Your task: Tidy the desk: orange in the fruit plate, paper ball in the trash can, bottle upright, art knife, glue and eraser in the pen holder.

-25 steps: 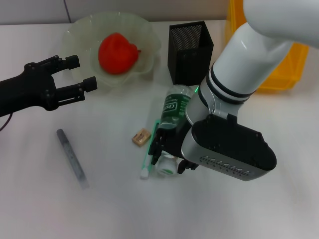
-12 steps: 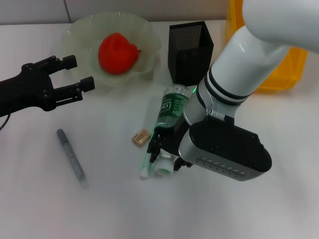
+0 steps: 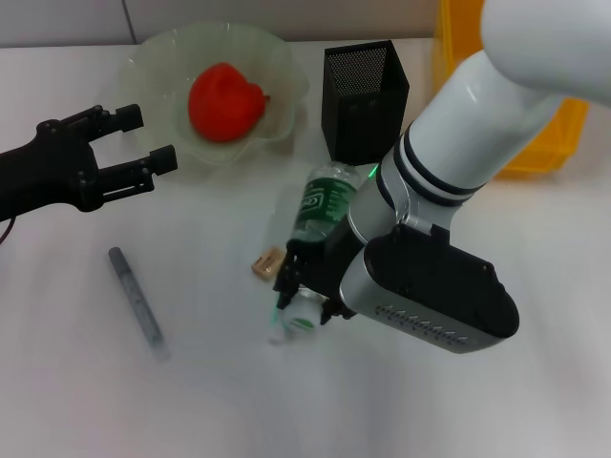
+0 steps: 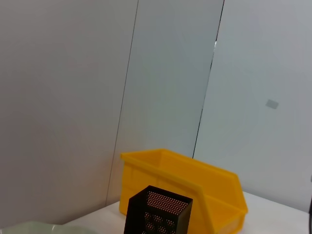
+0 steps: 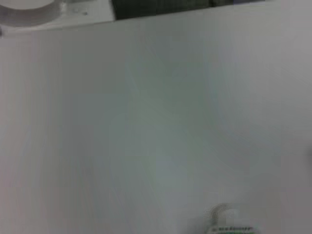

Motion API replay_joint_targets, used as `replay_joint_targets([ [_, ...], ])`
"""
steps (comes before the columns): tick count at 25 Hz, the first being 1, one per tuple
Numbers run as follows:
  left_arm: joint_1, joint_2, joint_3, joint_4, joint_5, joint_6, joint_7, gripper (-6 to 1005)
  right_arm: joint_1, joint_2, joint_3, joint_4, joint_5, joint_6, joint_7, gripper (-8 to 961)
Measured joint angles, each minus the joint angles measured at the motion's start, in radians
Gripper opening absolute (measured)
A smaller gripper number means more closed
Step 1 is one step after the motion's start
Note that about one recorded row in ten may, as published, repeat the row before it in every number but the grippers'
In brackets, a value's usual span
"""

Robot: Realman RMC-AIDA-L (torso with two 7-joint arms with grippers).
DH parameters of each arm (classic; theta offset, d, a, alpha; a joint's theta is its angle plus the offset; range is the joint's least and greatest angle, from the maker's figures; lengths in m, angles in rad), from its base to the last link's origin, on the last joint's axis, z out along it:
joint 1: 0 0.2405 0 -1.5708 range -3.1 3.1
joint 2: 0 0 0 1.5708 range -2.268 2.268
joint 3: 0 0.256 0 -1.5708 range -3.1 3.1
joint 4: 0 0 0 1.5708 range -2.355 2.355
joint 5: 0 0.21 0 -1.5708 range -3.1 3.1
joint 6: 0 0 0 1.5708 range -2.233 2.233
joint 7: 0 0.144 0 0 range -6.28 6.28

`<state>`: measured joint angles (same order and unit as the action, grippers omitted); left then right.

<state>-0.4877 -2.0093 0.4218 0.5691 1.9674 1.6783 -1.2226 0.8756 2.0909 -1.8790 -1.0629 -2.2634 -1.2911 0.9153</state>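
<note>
Here the right tool point(image 3: 304, 286) is closed around the bottle point(image 3: 320, 208) near its cap end, with the white cap point(image 3: 298, 319) low, close to the surface point(image 3: 86, 382), and the green-labelled body lying low and pointing toward the pen holder point(image 3: 363, 95). The bottle is lying down, not upright; whether the cap touches the surface I cannot tell.

The left tool point(image 3: 134, 143) hovers with its fingers spread and nothing between them, just beside the fruit plate point(image 3: 158, 57), which holds the red-orange fruit point(image 3: 224, 100).

Right beside the right tool lie the eraser point(image 3: 265, 261), partly hidden by it, and a green-handled item point(image 3: 278, 319), likely the art knife, under the bottle's cap end. A grey stick point(image 3: 136, 303), possibly the glue, lies well apart on the left arm's side.

The risks, as I judge them:
- The grip sits close to the cap, so the heavier body could pivot in the jaws while swinging upright and slip or land askew.
- Set down on the green-handled item, the bottle would rock and topple.
- The sweep could knock the eraser or push that item away.
- The base end is near the pen holder and might strike it if swung that way.
</note>
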Motion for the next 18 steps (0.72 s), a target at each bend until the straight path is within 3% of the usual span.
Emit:
replay_joint_targets([
  [13,0.014,0.009,0.0,0.0,-0.051,0.019,0.001,815,-0.124,-0.005,0.232,-0.265,0.02,-0.179,0.173,432],
  [18,0.015,0.012,0.0,0.0,-0.055,0.02,0.001,814,-0.153,-0.006,0.32,-0.305,0.054,-0.209,0.22,433],
])
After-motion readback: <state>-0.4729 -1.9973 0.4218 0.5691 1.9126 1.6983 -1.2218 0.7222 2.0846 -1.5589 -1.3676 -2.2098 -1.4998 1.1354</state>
